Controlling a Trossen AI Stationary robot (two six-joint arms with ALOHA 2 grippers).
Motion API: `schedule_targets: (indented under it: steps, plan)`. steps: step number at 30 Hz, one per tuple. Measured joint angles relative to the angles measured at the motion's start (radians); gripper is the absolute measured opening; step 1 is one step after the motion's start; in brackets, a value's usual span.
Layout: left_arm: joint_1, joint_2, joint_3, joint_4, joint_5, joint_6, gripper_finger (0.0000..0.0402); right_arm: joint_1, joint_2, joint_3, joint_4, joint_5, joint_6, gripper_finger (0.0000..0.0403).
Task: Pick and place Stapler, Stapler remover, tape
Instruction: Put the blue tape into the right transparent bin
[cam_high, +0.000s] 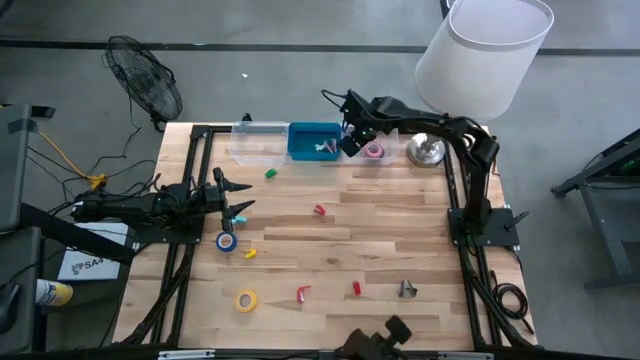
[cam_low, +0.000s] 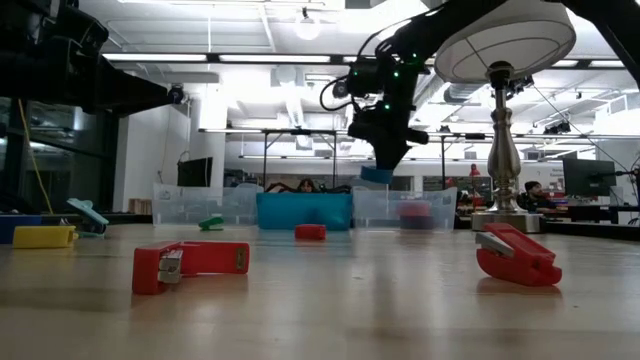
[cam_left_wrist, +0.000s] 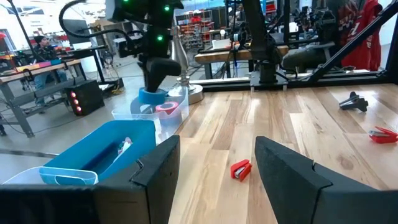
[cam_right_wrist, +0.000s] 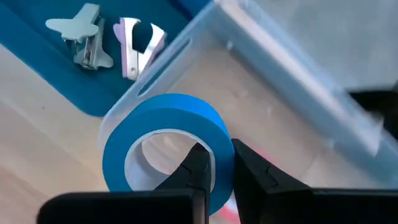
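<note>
My right gripper (cam_high: 352, 142) is at the far bins, shut on a blue tape roll (cam_right_wrist: 163, 144), which hangs above the edge of a clear bin (cam_high: 378, 150) holding a pink tape roll (cam_left_wrist: 166, 109). Beside it stands a blue bin (cam_high: 314, 140) with two stapler removers (cam_right_wrist: 87, 38) in it. On the table lie another blue tape roll (cam_high: 227, 241), a yellow tape roll (cam_high: 246, 299), red staplers (cam_high: 320, 210) (cam_low: 190, 265) and a dark stapler remover (cam_high: 406, 289). My left gripper (cam_high: 240, 205) waits open at the table's left. My right gripper pinches the wall of the blue tape ring (cam_right_wrist: 221, 152), one finger (cam_right_wrist: 198, 167) inside the open centre and the other outside. The fingers come steeply from above. The roll is lifted clear, lying about level under them (cam_left_wrist: 152, 96).
A lamp's metal base (cam_high: 427, 150) and white shade (cam_high: 485, 50) stand right of the bins. Another clear bin (cam_high: 258, 140) is left of the blue one. Small green (cam_high: 270, 173), yellow (cam_high: 250, 254) and red (cam_high: 356, 288) pieces are scattered on the wood.
</note>
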Motion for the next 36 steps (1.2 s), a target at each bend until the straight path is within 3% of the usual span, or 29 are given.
schedule_targets:
  steps: [8,16,36]
  plan:
    - [0.000,0.000,0.000,0.000,0.000,0.000,0.0205,-0.034,0.001,0.000,0.099,-0.016,-0.311,0.0030]
    - [0.000,0.000,0.000,0.000,0.000,0.000,0.0205,-0.046,0.002,-0.049,0.141,-0.066,-0.507,0.0030]
    - [0.000,0.000,0.000,0.000,0.000,0.000,0.0205,-0.092,0.007,-0.117,0.232,-0.123,-0.588,0.0031]
